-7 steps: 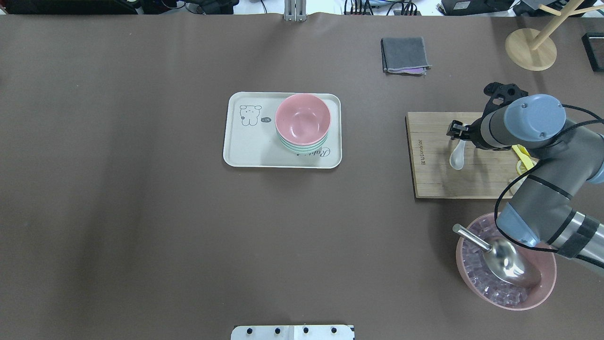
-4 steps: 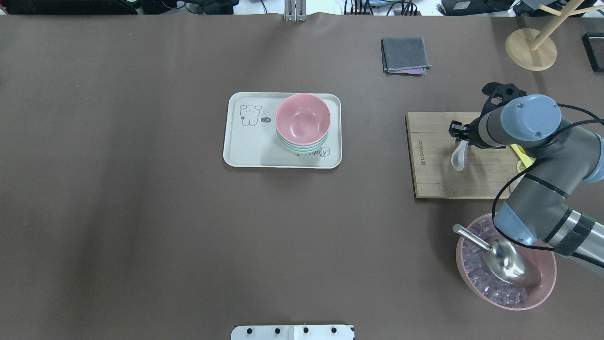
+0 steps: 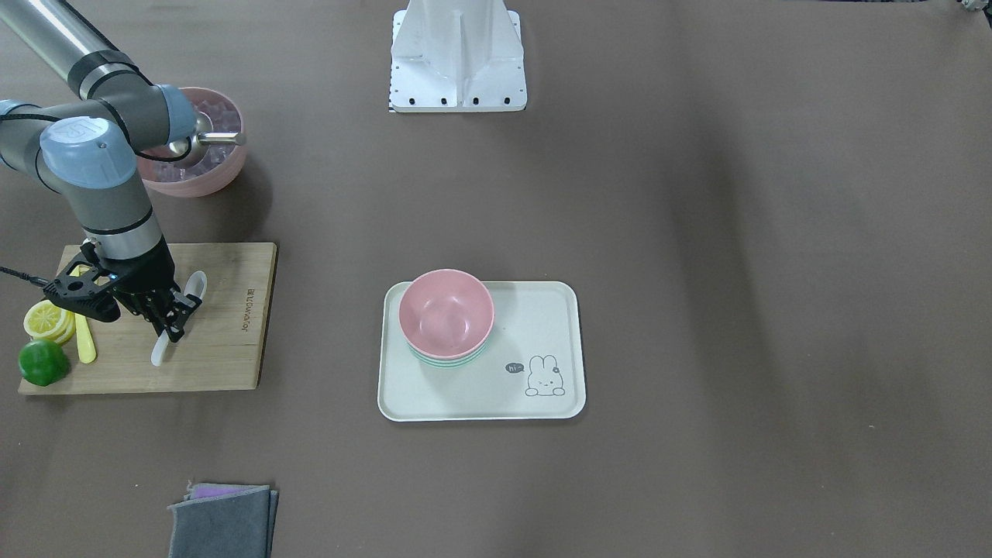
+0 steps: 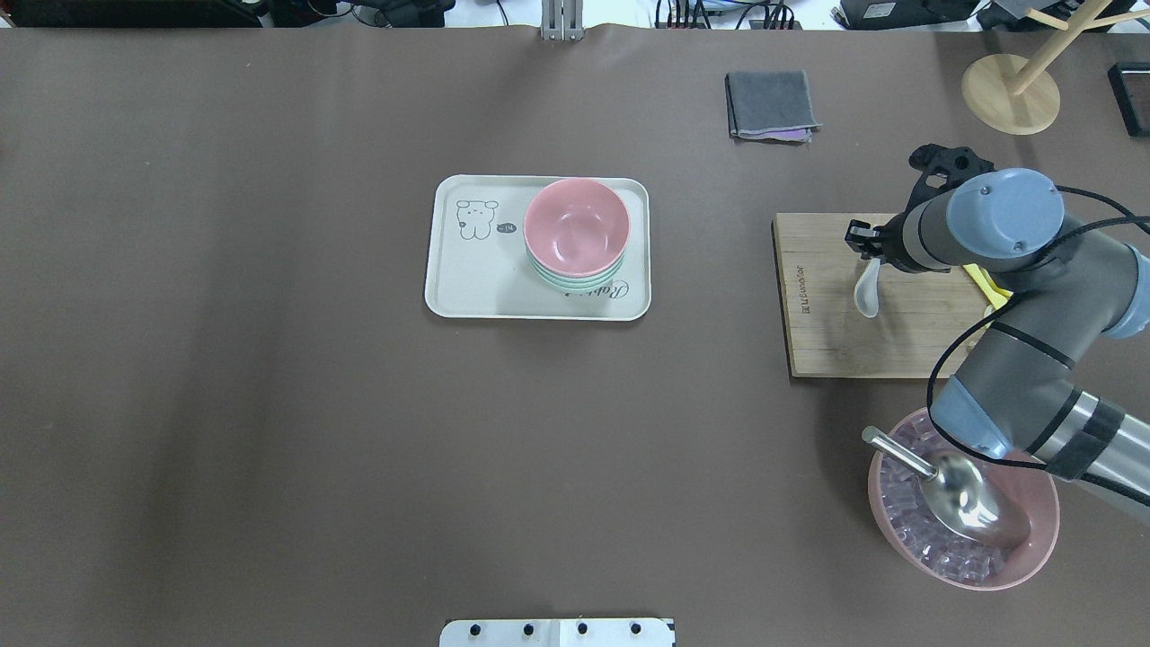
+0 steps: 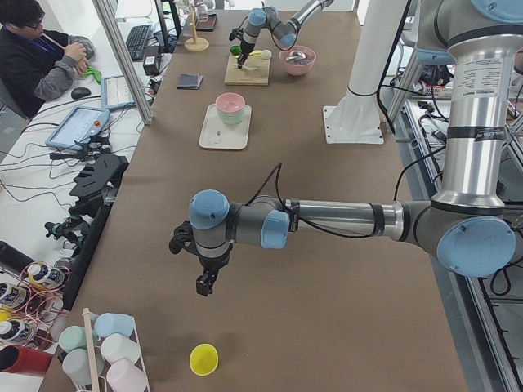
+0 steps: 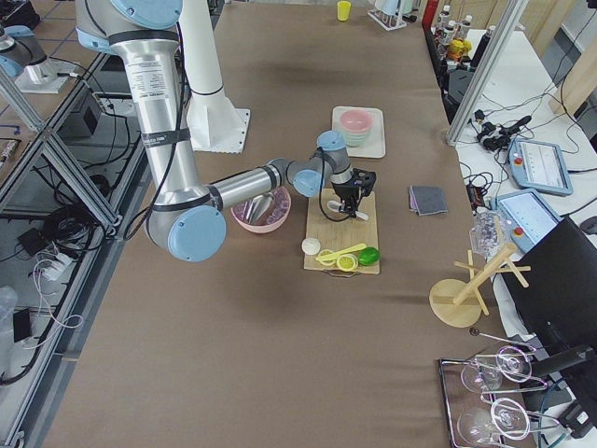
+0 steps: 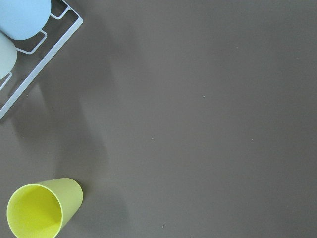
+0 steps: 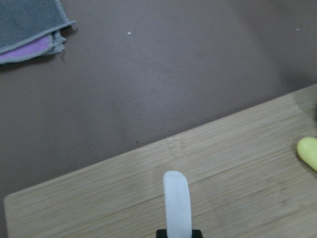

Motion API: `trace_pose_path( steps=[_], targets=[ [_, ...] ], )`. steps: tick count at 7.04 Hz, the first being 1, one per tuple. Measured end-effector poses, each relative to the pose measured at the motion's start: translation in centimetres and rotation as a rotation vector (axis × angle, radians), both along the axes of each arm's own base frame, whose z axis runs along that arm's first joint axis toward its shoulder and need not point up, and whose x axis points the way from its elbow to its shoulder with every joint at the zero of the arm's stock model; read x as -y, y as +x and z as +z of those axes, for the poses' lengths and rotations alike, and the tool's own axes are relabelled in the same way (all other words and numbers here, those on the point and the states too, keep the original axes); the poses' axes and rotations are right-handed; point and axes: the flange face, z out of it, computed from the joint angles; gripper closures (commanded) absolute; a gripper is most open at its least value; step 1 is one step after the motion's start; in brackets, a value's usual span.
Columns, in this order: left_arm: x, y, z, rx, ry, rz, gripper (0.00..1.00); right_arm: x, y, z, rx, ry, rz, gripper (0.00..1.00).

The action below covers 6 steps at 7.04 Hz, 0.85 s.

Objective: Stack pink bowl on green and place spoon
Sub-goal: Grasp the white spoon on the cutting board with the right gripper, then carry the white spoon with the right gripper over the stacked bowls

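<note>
Your right gripper (image 4: pixel 861 241) is clamped on the white soup spoon (image 4: pixel 868 295) over the wooden cutting board (image 4: pixel 827 337); can't tell if the left gripper (image 5: pixel 204 284) is open.

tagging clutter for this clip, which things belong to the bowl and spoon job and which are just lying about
Job: pink bowl, green bowl beneath it, white spoon, right gripper holding it.
Lying about: cutting board, grey cloth, ice bowl, metal scoop, lemon slices, lime, yellow cup.
</note>
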Motion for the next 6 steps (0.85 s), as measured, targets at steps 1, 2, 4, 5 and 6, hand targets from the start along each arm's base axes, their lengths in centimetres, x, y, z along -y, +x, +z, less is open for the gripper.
trace_pose_path(
  steps=[1, 2, 4, 5, 6],
  targets=[
    [0.0, 0.0, 0.1, 0.0, -0.002, 0.0, 0.02, 0.9, -0.6, -2.4, 0.021, 0.03, 0.004, 1.0],
    [0.0, 0.0, 0.2, 0.0, -0.004, 0.0, 0.02, 1.9, -1.8, -5.5, 0.045, 0.063, 0.007, 1.0],
    [0.0, 0.0, 0.2, 0.0, -0.004, 0.001, 0.02, 3.2, -5.4, -13.1, 0.048, 0.092, 0.012, 1.0],
    [0.0, 0.0, 0.2, 0.0, -0.004, 0.001, 0.02, 3.3, -7.6, -17.3, 0.026, 0.092, 0.011, 1.0],
    [0.0, 0.0, 0.2, 0.0, -0.005, 0.001, 0.02, 3.0, -9.7, -21.3, 0.007, 0.079, 0.022, 1.0]
  ],
)
